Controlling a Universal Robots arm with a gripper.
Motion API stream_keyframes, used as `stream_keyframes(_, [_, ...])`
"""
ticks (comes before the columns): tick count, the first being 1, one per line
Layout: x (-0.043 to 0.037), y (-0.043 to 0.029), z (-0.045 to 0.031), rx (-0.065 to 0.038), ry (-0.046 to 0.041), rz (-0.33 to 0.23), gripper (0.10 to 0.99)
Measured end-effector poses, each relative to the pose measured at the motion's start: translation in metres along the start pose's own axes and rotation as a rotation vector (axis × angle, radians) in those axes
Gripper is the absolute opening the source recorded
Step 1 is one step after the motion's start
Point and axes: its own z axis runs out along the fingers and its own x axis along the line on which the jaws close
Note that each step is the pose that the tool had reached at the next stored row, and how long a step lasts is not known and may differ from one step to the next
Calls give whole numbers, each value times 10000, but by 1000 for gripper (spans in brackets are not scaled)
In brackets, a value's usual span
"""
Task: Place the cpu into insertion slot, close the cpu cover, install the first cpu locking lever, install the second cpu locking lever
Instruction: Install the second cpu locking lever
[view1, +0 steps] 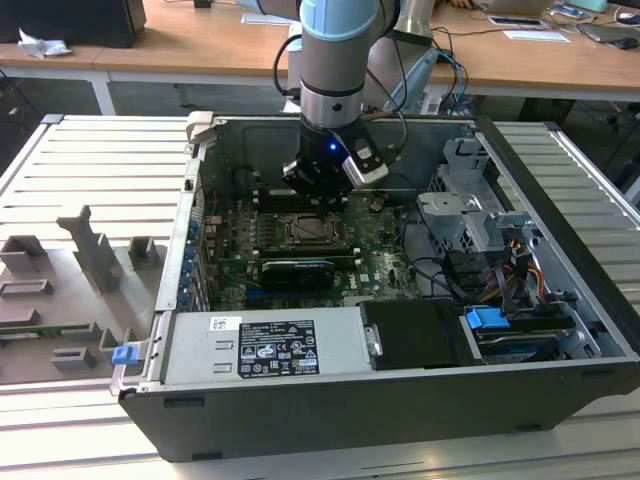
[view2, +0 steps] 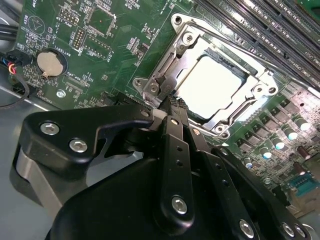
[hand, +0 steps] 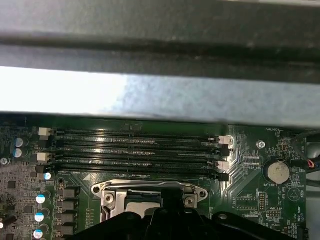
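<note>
One arm, one gripper (view2: 167, 107), lowered into the open PC case (view1: 560, 400) over the motherboard (view1: 380, 265). In the second wrist view the fingers (view2: 175, 150) look pressed together into one narrow stack, nothing visibly held between them; the tip sits at the socket's corner, touching or just short of the metal there – can't tell which.

The cpu (view2: 212, 82) is already in the insertion slot (view2: 220, 60): pale square top lying flat inside the socket. The cpu cover (view2: 187, 42) appears down, its silvery frame ringing the chip w/ the chip showing through the window. So chip placed & cover shut, by the look of it.

Key relation: the socket lies just beyond the fingertip, chip centre diagonally away from the tip across the frame corner. The tip is nearest the corner bracket where thin metal, maybe a locking lever, runs along the socket edge; not sure whether any lever is latched. My read: lever stage.

In the first wrist view the RAM slots (hand: 140, 150) run parallel to the socket's far edge, between it & the case wall; all look empty. A coin battery (view2: 51, 62) sits on the board, well apart from the socket.
</note>
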Motion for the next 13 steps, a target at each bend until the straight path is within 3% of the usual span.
stream_keyframes(13, [2,-46,-3,0,0,0,106])
